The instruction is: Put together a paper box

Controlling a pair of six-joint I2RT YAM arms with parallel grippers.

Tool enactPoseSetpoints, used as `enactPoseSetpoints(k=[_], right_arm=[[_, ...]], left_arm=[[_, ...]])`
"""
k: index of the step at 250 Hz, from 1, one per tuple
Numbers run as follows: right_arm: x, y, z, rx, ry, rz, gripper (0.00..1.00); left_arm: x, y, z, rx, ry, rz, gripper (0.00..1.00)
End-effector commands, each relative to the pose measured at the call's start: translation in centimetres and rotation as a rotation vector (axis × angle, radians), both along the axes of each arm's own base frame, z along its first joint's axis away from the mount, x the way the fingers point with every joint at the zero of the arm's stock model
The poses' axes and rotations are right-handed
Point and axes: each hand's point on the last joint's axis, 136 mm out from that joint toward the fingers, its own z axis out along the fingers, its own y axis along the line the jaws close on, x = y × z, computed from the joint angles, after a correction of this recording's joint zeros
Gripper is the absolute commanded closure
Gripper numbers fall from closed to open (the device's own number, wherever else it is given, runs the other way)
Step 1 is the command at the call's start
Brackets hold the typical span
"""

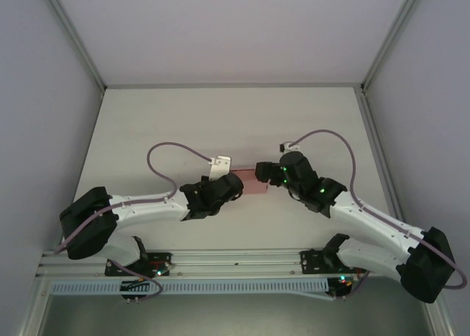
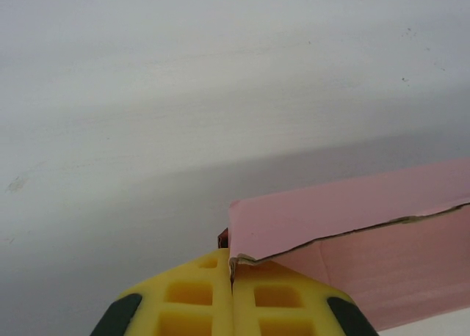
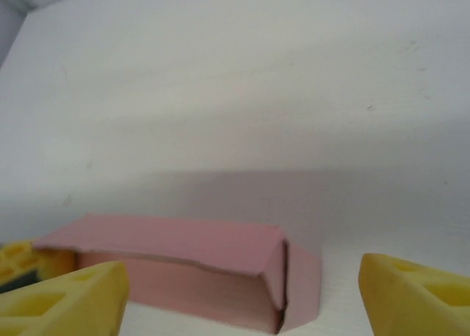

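"Well, what is the left gripper (image 2: 233,266) doing?"
"It is squeezed shut on the left corner of the paper box (image 2: 345,211)."
"And the right gripper (image 3: 242,271)?"
"Its fingers (image 3: 415,292) are wide apart, holding nothing, just beside the box's right end."
"Where is the box?"
"Between them, in the middle of the table (image 1: 220,116)."
"What next?"
"I think push the loose end flap (image 3: 302,276) in slowly while the left one holds steady."

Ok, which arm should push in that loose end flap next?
Right, probably. The right gripper is open and faces the paper box end where the flap sticks out. The left gripper is shut on the box's opposite end, steadying it.
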Motion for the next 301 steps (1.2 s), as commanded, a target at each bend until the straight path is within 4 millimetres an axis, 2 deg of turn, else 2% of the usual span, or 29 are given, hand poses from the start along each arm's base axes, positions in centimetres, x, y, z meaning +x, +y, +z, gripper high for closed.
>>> enactPoseSetpoints(k=[1, 56, 76, 98, 122, 153, 196, 214, 230, 256, 269, 284, 301], right_arm=[[1.1, -0.7, 0.0, 0.085, 0.041, -0.057, 0.27], [0.3, 0.4, -3.5, 0.062, 0.173, 0.014, 0.37], [-0.4, -0.3, -5.5, 0.031, 0.225, -0.008, 0.5], [-1.4, -0.9, -7.4, 0.034, 0.276, -0.035, 0.57], [-2.5, -1.2, -8.9, 0.068, 0.31, -0.045, 0.58], [-3.5, -1.2, -10.2, 0.102, 0.342, -0.045, 0.6], [-4.0, -1.1, -11.3, 0.096, 0.375, -0.046, 0.63], [-4.1, -1.0, -11.7, 0.093, 0.389, -0.052, 0.65], [-4.2, -1.0, -11.8, 0.09, 0.393, -0.052, 0.71], [-4.4, -1.1, -12.1, 0.088, 0.4, -0.053, 0.72], [-4.6, -1.2, -12.4, 0.088, 0.407, -0.058, 0.72], [-4.8, -1.3, -12.7, 0.089, 0.414, -0.063, 0.73], [-4.9, -1.4, -13.0, 0.089, 0.419, -0.067, 0.75]], left_arm=[[-2.1, 1.8, -3.7, 0.161, 0.1, -0.056, 1.0], [-1.8, 1.4, -3.4, 0.182, 0.082, -0.076, 1.0], [-1.8, 1.2, -3.2, 0.175, 0.077, -0.083, 1.0], [-2.0, 0.9, -3.0, 0.162, 0.081, -0.099, 1.0], [-2.4, 0.4, -2.2, 0.132, 0.088, -0.138, 0.87], [-3.2, -0.5, -0.8, 0.094, 0.106, -0.222, 0.59], [-4.2, -0.7, 1.1, 0.069, 0.135, -0.276, 0.45], [-4.4, -0.6, 1.9, 0.071, 0.144, -0.28, 0.33], [-4.6, -0.5, 2.5, 0.071, 0.148, -0.291, 0.25], [-4.8, -1.1, 3.4, 0.036, 0.155, -0.322, 0.17], [-4.5, -1.0, 3.6, 0.01, 0.166, -0.302, 0.12], [-3.5, -0.2, 3.4, -0.042, 0.211, -0.229, 0.01], [-2.6, 0.2, 2.8, -0.144, 0.288, -0.197, 0.0]])
